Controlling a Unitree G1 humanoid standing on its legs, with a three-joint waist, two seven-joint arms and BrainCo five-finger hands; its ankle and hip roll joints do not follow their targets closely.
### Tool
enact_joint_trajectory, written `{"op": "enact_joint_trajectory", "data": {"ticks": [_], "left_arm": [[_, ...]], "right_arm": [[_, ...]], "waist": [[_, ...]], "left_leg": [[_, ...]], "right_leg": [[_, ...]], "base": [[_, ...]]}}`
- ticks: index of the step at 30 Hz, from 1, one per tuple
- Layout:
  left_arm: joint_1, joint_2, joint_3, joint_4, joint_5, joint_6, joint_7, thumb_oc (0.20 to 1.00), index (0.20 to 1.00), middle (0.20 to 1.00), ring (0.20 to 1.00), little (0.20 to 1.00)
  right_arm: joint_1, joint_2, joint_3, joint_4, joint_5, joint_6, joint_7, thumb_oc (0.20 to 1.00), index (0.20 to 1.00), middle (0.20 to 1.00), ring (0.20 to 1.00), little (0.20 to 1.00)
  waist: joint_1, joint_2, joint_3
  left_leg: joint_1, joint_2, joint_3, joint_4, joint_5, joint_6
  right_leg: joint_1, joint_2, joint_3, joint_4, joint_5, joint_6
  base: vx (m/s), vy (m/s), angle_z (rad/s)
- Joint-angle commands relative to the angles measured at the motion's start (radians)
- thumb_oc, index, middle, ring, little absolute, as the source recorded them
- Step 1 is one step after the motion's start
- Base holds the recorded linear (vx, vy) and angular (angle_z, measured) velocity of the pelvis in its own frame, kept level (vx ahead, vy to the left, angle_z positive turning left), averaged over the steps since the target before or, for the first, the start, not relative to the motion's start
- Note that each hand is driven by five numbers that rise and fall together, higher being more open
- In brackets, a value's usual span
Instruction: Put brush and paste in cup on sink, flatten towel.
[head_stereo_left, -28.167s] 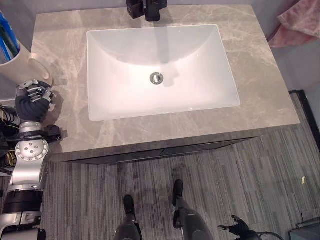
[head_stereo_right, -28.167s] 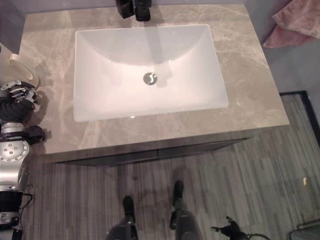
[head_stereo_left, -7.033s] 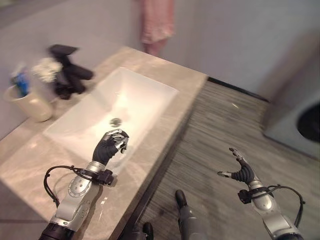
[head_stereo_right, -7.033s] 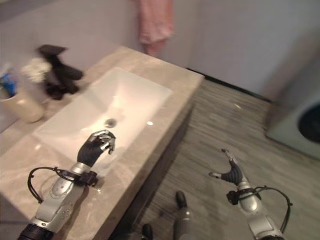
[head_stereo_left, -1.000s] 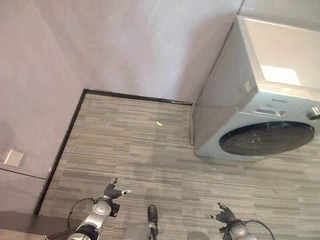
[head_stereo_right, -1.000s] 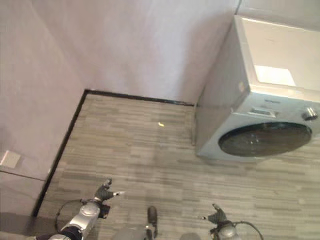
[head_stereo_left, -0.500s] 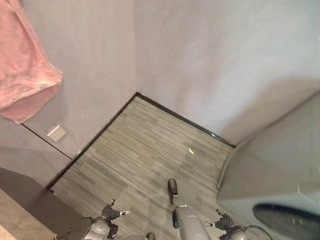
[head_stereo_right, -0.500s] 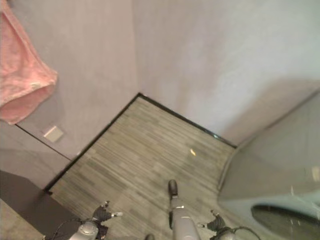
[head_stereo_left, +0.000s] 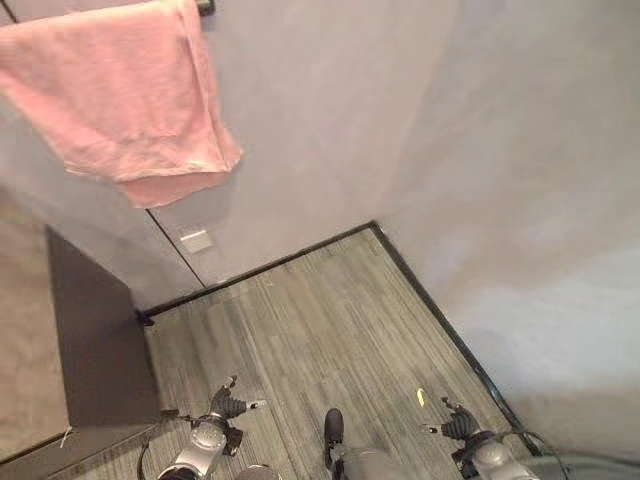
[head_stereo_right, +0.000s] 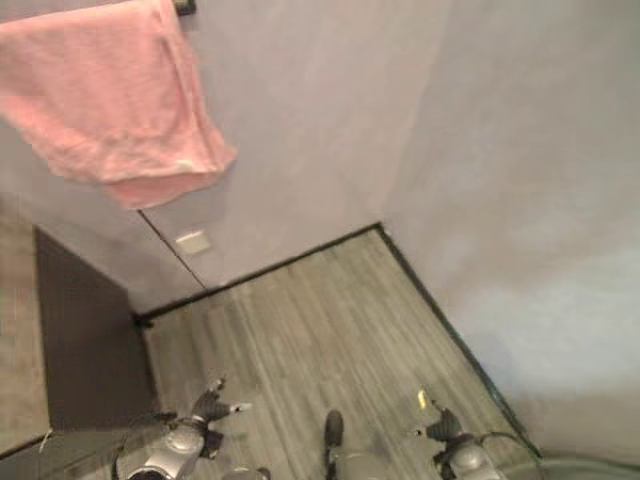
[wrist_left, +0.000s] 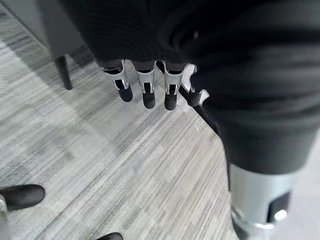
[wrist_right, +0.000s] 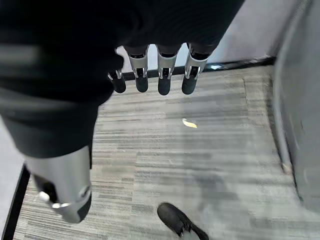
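Observation:
A pink towel (head_stereo_left: 120, 100) hangs bunched and uneven over a dark rail (head_stereo_left: 205, 6) on the wall, high at the left. My left hand (head_stereo_left: 228, 405) is low over the floor, open and holding nothing; its straight fingers (wrist_left: 145, 87) point down at the floorboards. My right hand (head_stereo_left: 458, 425) is also low, at the right, open and holding nothing, with its fingers (wrist_right: 165, 75) hanging over the floor. Both hands are far below the towel.
The dark side of the sink cabinet (head_stereo_left: 95, 340) and a strip of stone countertop (head_stereo_left: 20, 340) stand at the left. A wall socket (head_stereo_left: 196, 240) sits below the towel. A small yellow scrap (head_stereo_left: 421, 399) lies on the grey plank floor (head_stereo_left: 320, 340). A grey appliance side (wrist_right: 305, 100) stands near my right hand.
The camera has swung further left and up: the towel now shows almost whole at the top left and the washing machine has left the eye views. Both hands stay low and open.

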Motion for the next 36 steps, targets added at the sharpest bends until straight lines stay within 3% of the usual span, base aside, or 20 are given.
{"op": "enact_joint_trajectory", "data": {"ticks": [1,3,4,6,7,8,12,20,22,31,33,35,36], "left_arm": [[-0.001,0.029,0.005,-0.031,-0.006,-0.016,0.005,1.000,1.000,1.000,1.000,1.000],[-0.013,0.029,-0.004,-0.030,0.002,-0.010,0.004,1.000,1.000,1.000,1.000,1.000],[-0.013,0.029,-0.004,-0.030,0.003,-0.010,0.004,1.000,1.000,1.000,1.000,1.000],[-0.012,0.027,-0.002,-0.028,0.019,-0.005,0.002,1.000,1.000,1.000,1.000,1.000],[-0.012,0.027,-0.002,-0.029,0.019,-0.005,0.002,1.000,1.000,1.000,1.000,1.000],[-0.011,0.028,0.005,-0.025,0.020,-0.003,0.002,1.000,1.000,1.000,1.000,1.000],[0.016,0.038,0.031,-0.014,0.014,-0.004,0.011,1.000,1.000,1.000,1.000,1.000],[0.043,0.060,0.056,-0.031,0.019,-0.014,0.018,1.000,1.000,1.000,1.000,1.000],[0.054,0.072,0.055,-0.074,0.015,-0.021,0.016,1.000,1.000,1.000,1.000,1.000],[0.050,0.068,0.037,-0.057,0.041,-0.020,0.016,1.000,1.000,1.000,1.000,1.000],[0.036,0.071,0.024,-0.058,0.057,-0.018,0.017,1.000,1.000,1.000,1.000,1.000],[0.030,0.073,0.021,-0.056,0.060,-0.015,0.018,1.000,1.000,1.000,1.000,1.000],[0.032,0.069,0.018,-0.055,0.059,-0.013,0.013,1.000,1.000,1.000,1.000,1.000]], "right_arm": [[0.043,-0.024,0.005,-0.016,-0.029,-0.003,-0.008,1.000,1.000,1.000,1.000,1.000],[0.046,-0.026,0.001,-0.031,-0.031,-0.001,-0.010,1.000,1.000,1.000,1.000,1.000],[0.046,-0.027,0.001,-0.031,-0.031,0.000,-0.010,1.000,1.000,1.000,1.000,1.000],[0.074,-0.026,-0.013,-0.074,-0.030,0.002,-0.008,1.000,1.000,1.000,1.000,1.000],[0.074,-0.026,-0.013,-0.075,-0.030,0.002,-0.008,1.000,1.000,1.000,1.000,1.000],[0.090,-0.023,-0.022,-0.099,-0.027,0.002,-0.009,1.000,1.000,1.000,1.000,1.000],[0.090,-0.015,-0.025,-0.121,-0.017,0.001,-0.003,1.000,1.000,1.000,1.000,1.000],[0.064,0.006,-0.017,-0.152,-0.023,-0.005,-0.006,1.000,1.000,1.000,1.000,1.000],[0.053,0.011,-0.006,-0.171,-0.028,-0.008,-0.003,1.000,1.000,1.000,1.000,1.000],[0.031,0.018,0.018,-0.204,-0.032,-0.014,0.003,1.000,1.000,1.000,1.000,1.000],[0.030,0.016,0.025,-0.218,-0.023,-0.020,0.004,1.000,1.000,1.000,1.000,1.000],[0.033,0.019,0.033,-0.213,-0.019,-0.023,0.005,1.000,1.000,1.000,1.000,1.000],[0.039,0.018,0.034,-0.206,-0.015,-0.024,0.010,1.000,1.000,1.000,1.000,1.000]], "waist": [[-0.034,-0.009,-0.036],[-0.053,-0.006,-0.037],[-0.053,-0.006,-0.038],[-0.084,0.000,-0.031],[-0.084,0.001,-0.032],[-0.101,0.004,-0.029],[-0.088,0.006,-0.024],[-0.064,0.013,-0.033],[-0.060,0.019,-0.030],[-0.062,0.028,-0.004],[-0.071,0.038,0.013],[-0.069,0.050,0.018],[-0.075,0.058,0.010]], "left_leg": [[-0.031,0.026,0.072,-0.097,0.080,0.044],[-0.043,0.044,0.177,-0.101,0.089,0.049],[-0.045,0.044,0.177,-0.100,0.089,0.049],[-0.056,0.057,0.323,-0.082,0.087,0.056],[-0.058,0.058,0.323,-0.080,0.086,0.056],[-0.074,0.062,0.387,-0.054,0.084,0.060],[-0.058,0.042,0.371,-0.078,0.067,0.075],[-0.046,-0.010,0.321,-0.137,0.084,0.104],[-0.060,-0.041,0.274,-0.125,0.080,0.118],[-0.051,-0.061,0.252,-0.125,0.080,0.134],[-0.060,-0.058,0.243,-0.112,0.084,0.142],[-0.063,-0.049,0.248,-0.112,0.090,0.148],[-0.061,-0.047,0.239,-0.122,0.098,0.146]], "right_leg": [[-0.008,-0.113,0.015,0.064,-0.007,0.203],[0.000,-0.128,-0.015,0.067,-0.012,0.205],[-0.001,-0.129,-0.015,0.067,-0.012,0.205],[-0.002,-0.146,-0.053,0.082,-0.012,0.209],[-0.003,-0.146,-0.053,0.082,-0.012,0.209],[-0.007,-0.157,-0.073,0.088,-0.009,0.208],[-0.001,-0.168,-0.072,0.092,0.004,0.217],[0.001,-0.208,-0.044,0.096,0.059,0.247],[-0.010,-0.221,0.002,0.120,0.083,0.250],[-0.036,-0.213,0.048,0.183,0.115,0.255],[-0.063,-0.165,0.096,0.271,0.069,0.240],[-0.067,-0.138,0.074,0.338,0.013,0.218],[-0.061,-0.105,0.102,0.369,-0.022,0.208]], "base": [[-0.06,-0.056,0.65],[-0.05,-0.004,0.25],[-0.07,0.023,0.31],[-0.10,0.043,0.47],[-0.11,0.074,0.71],[-0.07,0.081,0.58],[-0.03,0.102,0.22],[-0.02,0.126,0.08],[-0.01,0.186,0.37],[-0.01,0.079,0.12],[-0.06,0.067,-0.01],[-0.05,0.041,0.00],[-0.02,0.006,0.04]]}}
